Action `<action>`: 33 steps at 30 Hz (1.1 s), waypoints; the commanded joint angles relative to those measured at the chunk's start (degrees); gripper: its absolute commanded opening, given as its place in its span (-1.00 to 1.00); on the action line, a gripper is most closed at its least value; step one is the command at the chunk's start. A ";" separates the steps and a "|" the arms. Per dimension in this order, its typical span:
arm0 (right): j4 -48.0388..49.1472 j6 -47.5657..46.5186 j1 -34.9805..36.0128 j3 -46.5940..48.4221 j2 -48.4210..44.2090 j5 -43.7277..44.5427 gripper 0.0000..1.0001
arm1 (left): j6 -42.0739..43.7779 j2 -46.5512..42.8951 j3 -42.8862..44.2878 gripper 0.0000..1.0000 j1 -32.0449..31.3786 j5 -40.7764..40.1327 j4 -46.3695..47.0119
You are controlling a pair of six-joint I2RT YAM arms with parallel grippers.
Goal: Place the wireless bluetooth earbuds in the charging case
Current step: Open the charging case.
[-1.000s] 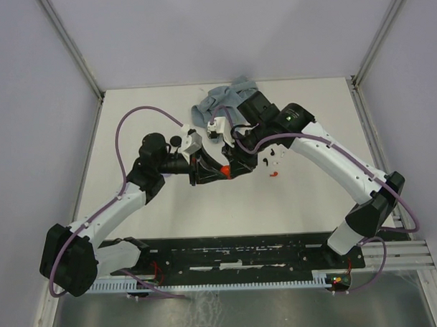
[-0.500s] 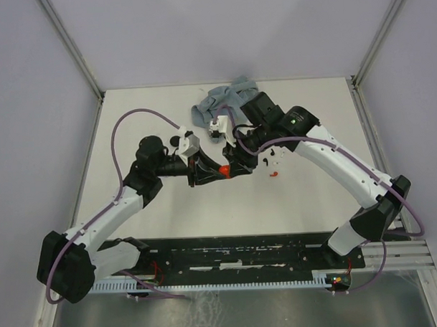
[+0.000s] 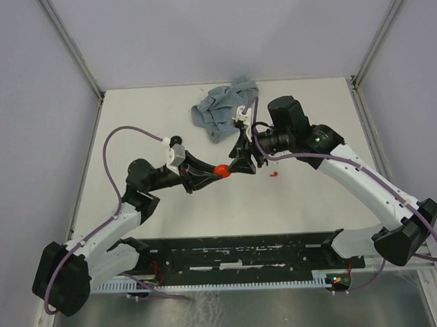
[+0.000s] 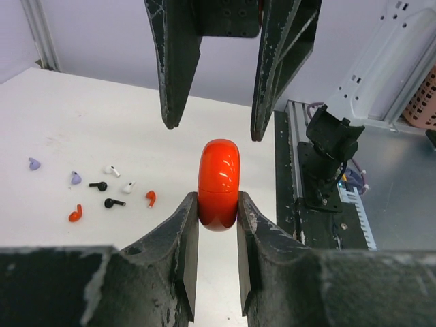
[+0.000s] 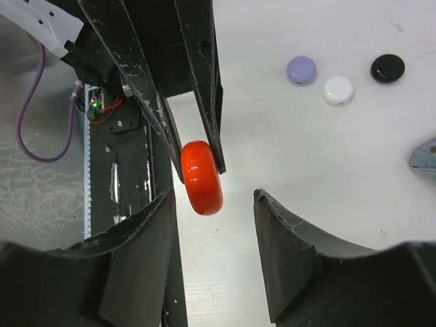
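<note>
White table point(image 3: 313, 203), seen from above, with both arms reaching to its middle; left arm point(image 3: 113, 224) coming in from the near left, right arm point(image 3: 363, 180) from the near right, their tips meeting nose to nose. Crumpled grey-blue cloth point(image 3: 220, 106) at the far side of the table, just beyond the right arm's wrist.

Left gripper point(image 4: 218, 204): jaws drawn narrow and clamped on the red charging case point(image 4: 218, 184), one pad on each flat side, the case standing on edge between them and lifted off the table. Right gripper point(image 5: 214, 201): jaws parted, wider than the case, one finger to either side of it and neither touching it; in the left wrist view its two fingers hang just above the case. The case appears closed, though its seam is not clear in any view.

Three round discs point(image 5: 338, 89), lilac, white and black, lying near one another on the table in the right wrist view.

Earbuds point(image 4: 99, 185) loose on the table, well apart from the case: two lilac, two white, two black and two red, scattered in a small group; none is in the case or in either gripper.
</note>
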 commanded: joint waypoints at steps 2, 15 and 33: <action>17.86 9.08 -0.60 -4.67 -1.41 -3.46 0.17 | -10.41 0.76 -2.57 -0.95 0.71 -4.78 18.66; 22.01 11.54 -0.89 -4.05 1.70 -2.74 0.15 | -17.64 4.84 -3.48 -0.95 2.76 -3.32 30.23; 22.11 13.62 -2.59 -2.21 1.22 3.55 0.14 | -15.73 4.83 -2.08 -0.95 2.76 2.47 27.32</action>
